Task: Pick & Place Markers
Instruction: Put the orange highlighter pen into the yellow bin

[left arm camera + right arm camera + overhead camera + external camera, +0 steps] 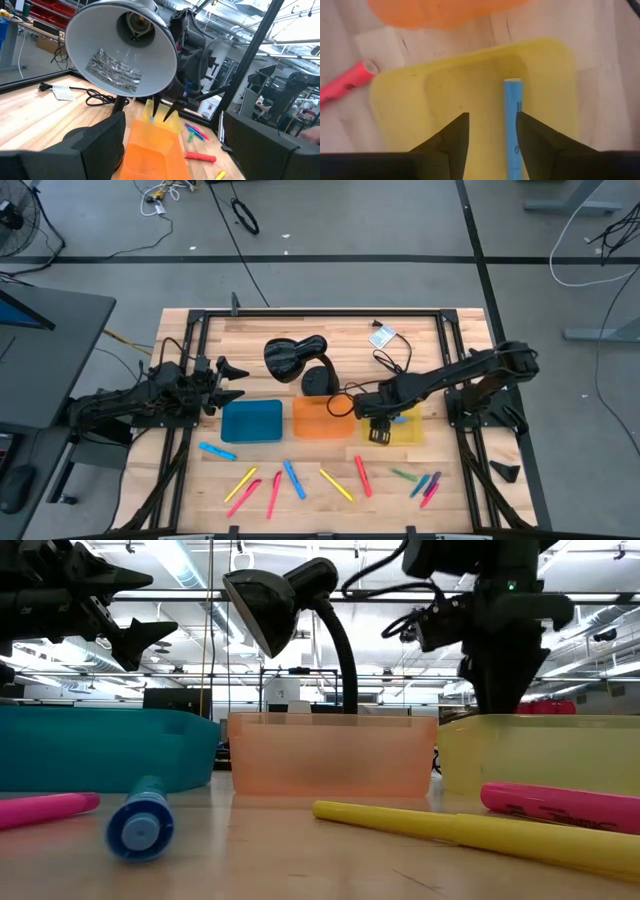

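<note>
One short blue marker lies flat on the floor of the yellow rectangular plastic tray, and the right hand hangs directly above that tray with its two dark fingers parted and empty, the marker between them but nearer the right one. That marker looks released, so the step in hand appears to be the end of a drop-off. Around a dozen other markers in yellow, pink, red, blue and green lie scattered along the near part of the wooden counter, in front of the row of trays: the yellow one, an orange translucent tray beside it and a teal-blue tray next along. A pink marker rests on the wood just outside the yellow tray. Behind the trays stands a black desk lamp. The left hand waits off to the side near the teal-blue tray, fingers wide apart, holding nothing. Next, I judge, the right hand must lift clear of the tray wall and reach for one of the loose markers.
</note>
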`<state>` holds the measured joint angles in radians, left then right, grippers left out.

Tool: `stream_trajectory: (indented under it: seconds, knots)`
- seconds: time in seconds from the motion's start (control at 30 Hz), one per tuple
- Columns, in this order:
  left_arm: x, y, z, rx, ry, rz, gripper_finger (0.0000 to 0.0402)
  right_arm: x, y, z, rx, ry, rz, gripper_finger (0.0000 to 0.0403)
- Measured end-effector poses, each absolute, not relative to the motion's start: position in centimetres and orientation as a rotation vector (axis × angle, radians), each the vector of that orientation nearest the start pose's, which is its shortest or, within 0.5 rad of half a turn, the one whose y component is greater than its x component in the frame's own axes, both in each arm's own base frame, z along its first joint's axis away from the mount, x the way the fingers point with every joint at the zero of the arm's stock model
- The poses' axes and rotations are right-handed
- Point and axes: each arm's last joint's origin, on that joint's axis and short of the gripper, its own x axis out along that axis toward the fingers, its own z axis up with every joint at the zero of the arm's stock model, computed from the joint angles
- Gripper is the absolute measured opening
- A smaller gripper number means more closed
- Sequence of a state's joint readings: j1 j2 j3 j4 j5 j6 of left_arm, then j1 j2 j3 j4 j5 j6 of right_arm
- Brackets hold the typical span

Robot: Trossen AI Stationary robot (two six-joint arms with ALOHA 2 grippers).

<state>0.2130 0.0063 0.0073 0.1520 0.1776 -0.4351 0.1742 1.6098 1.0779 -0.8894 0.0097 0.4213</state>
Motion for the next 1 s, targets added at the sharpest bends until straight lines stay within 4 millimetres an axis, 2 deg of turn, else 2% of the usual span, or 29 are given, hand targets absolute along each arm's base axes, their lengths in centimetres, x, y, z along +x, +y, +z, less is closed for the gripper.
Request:
stream_trajectory:
  seconds: [0.13, 0.47, 0.63, 0.73, 1.0]
  knots:
    - [9.5, 1.5, 18.0, -0.405, -0.155, 0.002, 0.0342, 27.7, 5.2, 20.9, 0.331, 1.378, -0.242, 0.0162]
    - [9.5, 1.5, 18.0, -0.404, -0.155, 0.002, 0.0342, 25.8, 5.0, 22.9, 0.749, 1.366, -0.519, 0.0162]
    - [9.5, 1.5, 18.0, -0.405, -0.155, 0.002, 0.0342, 25.4, 5.3, 23.6, 0.985, 1.387, -0.536, 0.0162]
    - [9.5, 1.5, 18.0, -0.405, -0.155, 0.002, 0.0342, 25.2, 5.6, 24.0, 1.043, 1.392, -0.534, 0.0162]
    - [9.5, 1.5, 18.0, -0.405, -0.155, 0.002, 0.0342, 25.0, 5.9, 24.1, 1.044, 1.392, -0.527, 0.0162]
